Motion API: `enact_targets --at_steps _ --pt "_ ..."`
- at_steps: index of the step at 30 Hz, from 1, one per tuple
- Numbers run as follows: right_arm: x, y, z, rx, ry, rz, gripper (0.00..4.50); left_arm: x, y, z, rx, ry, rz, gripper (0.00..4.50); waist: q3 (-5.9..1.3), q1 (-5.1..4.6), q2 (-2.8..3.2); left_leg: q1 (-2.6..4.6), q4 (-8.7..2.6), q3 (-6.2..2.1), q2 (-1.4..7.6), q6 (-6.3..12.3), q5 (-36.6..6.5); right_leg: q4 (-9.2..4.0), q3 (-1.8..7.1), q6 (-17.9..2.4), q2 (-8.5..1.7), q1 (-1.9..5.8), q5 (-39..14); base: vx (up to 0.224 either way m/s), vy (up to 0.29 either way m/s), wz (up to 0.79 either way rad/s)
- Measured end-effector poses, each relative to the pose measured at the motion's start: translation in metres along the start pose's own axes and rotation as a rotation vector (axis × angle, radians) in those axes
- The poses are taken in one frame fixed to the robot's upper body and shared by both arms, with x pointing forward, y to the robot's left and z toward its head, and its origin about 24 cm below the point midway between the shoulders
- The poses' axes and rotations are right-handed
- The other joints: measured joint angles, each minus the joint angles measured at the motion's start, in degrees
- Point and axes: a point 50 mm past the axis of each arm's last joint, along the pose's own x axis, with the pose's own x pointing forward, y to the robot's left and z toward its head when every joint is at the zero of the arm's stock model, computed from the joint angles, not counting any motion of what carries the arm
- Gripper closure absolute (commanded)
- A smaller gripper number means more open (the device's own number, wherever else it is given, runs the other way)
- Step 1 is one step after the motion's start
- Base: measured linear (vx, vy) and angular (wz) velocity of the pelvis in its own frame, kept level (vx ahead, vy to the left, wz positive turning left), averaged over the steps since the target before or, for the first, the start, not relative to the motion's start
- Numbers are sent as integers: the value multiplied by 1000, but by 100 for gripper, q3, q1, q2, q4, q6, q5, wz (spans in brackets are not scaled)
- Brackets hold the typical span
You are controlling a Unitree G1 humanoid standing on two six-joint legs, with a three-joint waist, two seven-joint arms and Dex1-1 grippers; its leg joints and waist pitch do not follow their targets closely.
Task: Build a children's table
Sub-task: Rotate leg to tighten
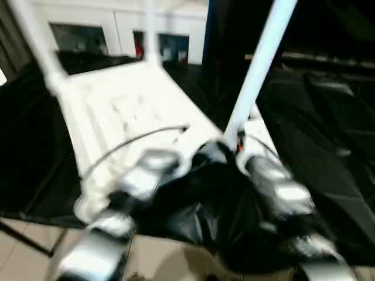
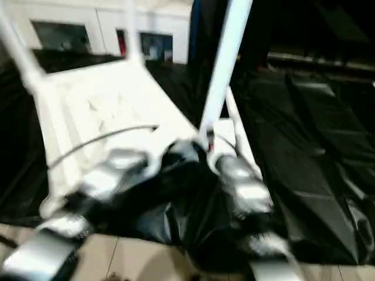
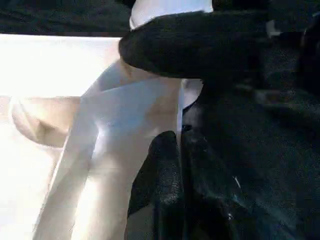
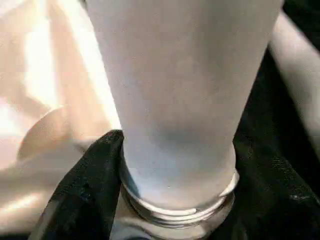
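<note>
Table top (image 1: 129,111) upside down on black bench (image 1: 328,152), right gripper (image 4: 175,200) clasping leg (image 1: 258,70) base at 5 o'clock corner, left gripper (image 3: 170,170) closed on table top's rim

White cabinets (image 1: 117,29) behind, black drape (image 1: 328,140), pale tiled floor (image 1: 158,257)
</note>
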Motion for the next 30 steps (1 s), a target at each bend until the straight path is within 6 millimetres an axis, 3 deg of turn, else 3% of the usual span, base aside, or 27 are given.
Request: enact_targets --at_steps 4,7,12,20,23,24,29,30 --pt "2 2 1 -9 -10 -15 175 3 -1 2 0 -3 10 450 -2 2 26 -3 0 0 -1 7 -5 0 1 -11 0 0 0 0 0 0" --pt "3 1 1 -24 -19 -13 105 4 0 2 3 -6 10 450 3 3 52 -3 1 1 -1 8 -5 0 1 -16 0 0 3 0 0 0" --pt "3 1 2 -71 -41 19 74 3 6 1 28 -18 42 450 13 -46 70 1 -3 0 -2 7 -4 1 -2 -13 0 0 10 0 0 0" --pt "-26 -22 7 -145 -119 23 74 1 11 0 55 -73 69 450 28 -22 42 -31 -8 -1 -1 8 -3 0 -5 -10 1 -9 8 0 0 0" --pt "-36 -27 10 -143 -140 7 59 -2 17 1 20 -109 104 405 33 -24 34 -61 -8 -1 0 9 -2 1 -5 -9 2 -47 8 0 0 0" --pt "-38 -27 9 -141 -138 6 59 -4 21 5 5 -142 137 405 31 -22 34 -90 -4 -4 1 12 0 3 -5 -10 5 -68 10 0 0 0" --pt "-50 -24 3 -142 -96 17 59 -34 64 34 34 -263 405 382 22 -16 50 -88 -3 -4 1 54 26 0 0 -9 9 -65 6 0 0 0" --pt "-50 -21 3 -144 -87 37 59 -41 70 36 43 -273 445 345 22 -9 50 -84 -3 -4 1 53 25 0 -1 -9 8 -63 5 0 0 0"
